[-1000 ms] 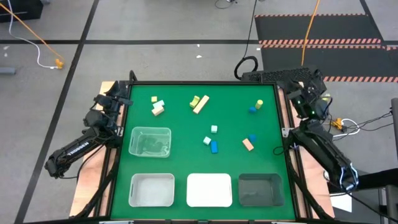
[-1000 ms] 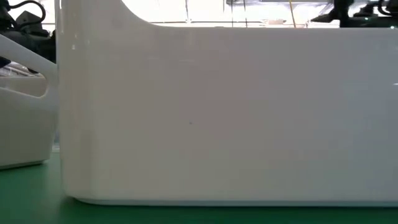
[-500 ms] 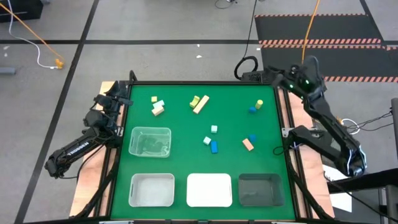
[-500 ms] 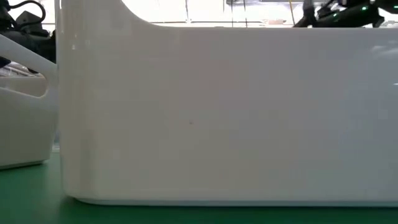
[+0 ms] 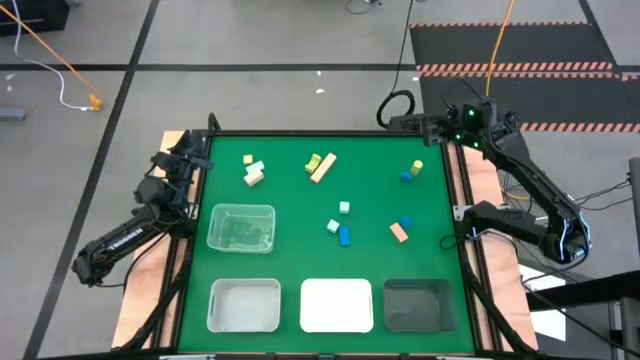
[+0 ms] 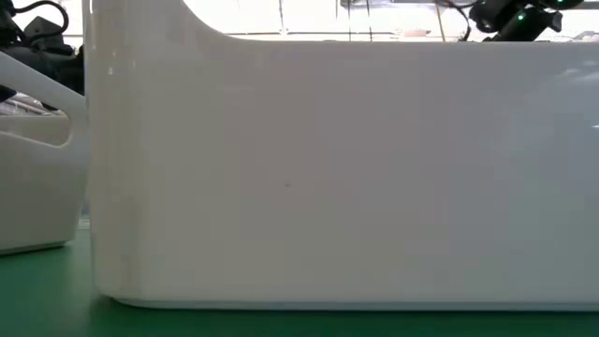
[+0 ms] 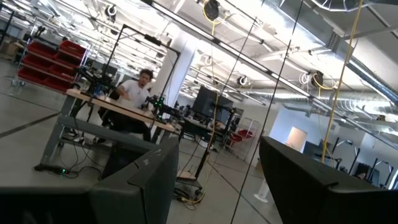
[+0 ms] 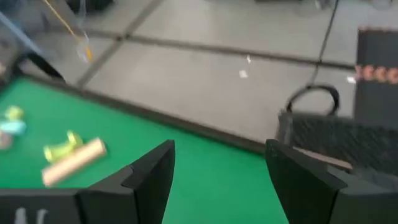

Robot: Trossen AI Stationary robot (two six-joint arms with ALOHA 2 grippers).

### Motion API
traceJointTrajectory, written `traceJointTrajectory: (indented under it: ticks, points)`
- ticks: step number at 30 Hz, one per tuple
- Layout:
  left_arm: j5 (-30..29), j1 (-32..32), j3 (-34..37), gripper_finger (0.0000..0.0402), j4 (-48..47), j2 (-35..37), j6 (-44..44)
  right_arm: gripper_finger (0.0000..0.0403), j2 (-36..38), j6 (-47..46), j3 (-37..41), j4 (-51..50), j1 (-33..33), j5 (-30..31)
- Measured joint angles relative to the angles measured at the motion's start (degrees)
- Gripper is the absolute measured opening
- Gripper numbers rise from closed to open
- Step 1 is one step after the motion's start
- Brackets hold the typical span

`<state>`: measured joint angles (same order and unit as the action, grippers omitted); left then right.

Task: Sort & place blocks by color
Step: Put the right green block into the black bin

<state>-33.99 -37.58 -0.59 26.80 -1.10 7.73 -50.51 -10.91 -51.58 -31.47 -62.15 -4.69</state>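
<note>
Along the table's near edge sit three trays (image 5: pixel 245 305), ready as colour bins, a fourth clear one just behind. Mid-table the blocks (image 5: pixel 344 235) lie scattered, unsorted, out to the far edge. The left gripper (image 5: pixel 195 150) waits at the far left corner, jaws spread, empty. The right gripper (image 8: pixel 217 171) hangs over the far right corner, spread, empty. No writing is legible

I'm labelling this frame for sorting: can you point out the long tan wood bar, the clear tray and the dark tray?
long tan wood bar (image 5: pixel 323 168): high view, middle of its length.
clear tray (image 5: pixel 242 209): high view, far rim.
dark tray (image 5: pixel 418 284): high view, far rim.
</note>
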Motion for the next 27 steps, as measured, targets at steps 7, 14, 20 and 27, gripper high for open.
traceJointTrajectory:
  ticks: [7,14,20,27]
  points:
    - [0.02,0.00,-0.01,0.0225,0.00,0.00,0.00,0.0240,-6.74,-2.25,-5.80,-16.75,1.17,0.15]
    - [0.02,0.00,-0.01,0.0225,-0.01,-0.01,0.00,0.0240,-12.20,-13.90,-1.97,-21.06,3.53,0.33]
    - [0.02,0.00,0.01,0.0225,0.01,0.00,0.00,0.0240,-15.86,-17.24,4.35,-12.21,5.23,7.51]
    - [0.01,0.00,-0.01,0.0225,0.00,-0.01,0.00,0.0240,-19.01,-21.07,7.31,-7.65,6.63,9.14]
